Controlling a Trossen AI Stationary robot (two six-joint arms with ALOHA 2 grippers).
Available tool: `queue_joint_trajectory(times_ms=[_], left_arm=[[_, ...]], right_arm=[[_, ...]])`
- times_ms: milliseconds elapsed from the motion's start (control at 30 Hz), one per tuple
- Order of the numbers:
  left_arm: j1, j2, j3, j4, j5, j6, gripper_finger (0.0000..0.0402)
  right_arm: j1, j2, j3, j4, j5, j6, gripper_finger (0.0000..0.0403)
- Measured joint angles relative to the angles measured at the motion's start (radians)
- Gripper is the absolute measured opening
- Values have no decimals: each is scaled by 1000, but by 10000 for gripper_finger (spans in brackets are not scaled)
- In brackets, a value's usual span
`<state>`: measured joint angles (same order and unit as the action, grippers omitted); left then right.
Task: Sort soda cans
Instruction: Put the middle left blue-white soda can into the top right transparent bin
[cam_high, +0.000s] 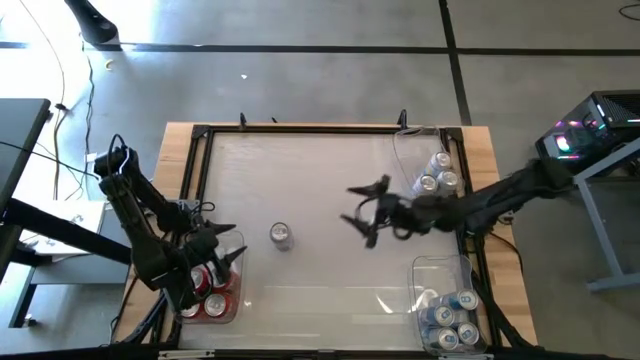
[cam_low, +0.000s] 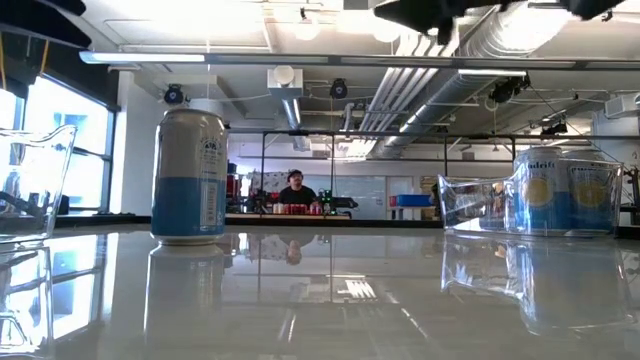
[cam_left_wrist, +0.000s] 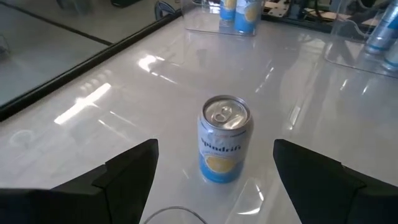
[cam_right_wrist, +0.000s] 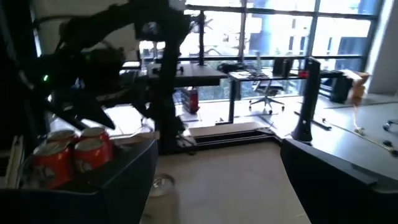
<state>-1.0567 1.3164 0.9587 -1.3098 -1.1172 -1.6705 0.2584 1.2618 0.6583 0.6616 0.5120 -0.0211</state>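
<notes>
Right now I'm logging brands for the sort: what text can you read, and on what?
"pindrift", first letter hidden: on the lone can standing on the table.
"ndrift", partial: on the cans in the clear bin, low view.
Small print on the lone can: too blurred to read.
Red cans: nothing legible.

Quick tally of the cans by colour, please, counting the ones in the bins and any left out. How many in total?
Red cans: 4 visible; they are partly covered, so there may be more
Plain silver cans: 0
Silver-blue cans: about 9, made up of about 8 grouped plus the loose can
Total: about 13 visible
</notes>
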Motion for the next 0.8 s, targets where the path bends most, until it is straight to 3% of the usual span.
queue_joint_trajectory(times_ms=[167,400,800], left_arm=[[1,0,-15,12,2,5,314],[3,0,-16,18,5,6,314],[3,1,-16,26,7,7,314]], right_arm=[[6,194,98,65,-113,-9,337],[-11,367,310,34,-272,61,337],[-52,671,811,-543,-301,19,358]])
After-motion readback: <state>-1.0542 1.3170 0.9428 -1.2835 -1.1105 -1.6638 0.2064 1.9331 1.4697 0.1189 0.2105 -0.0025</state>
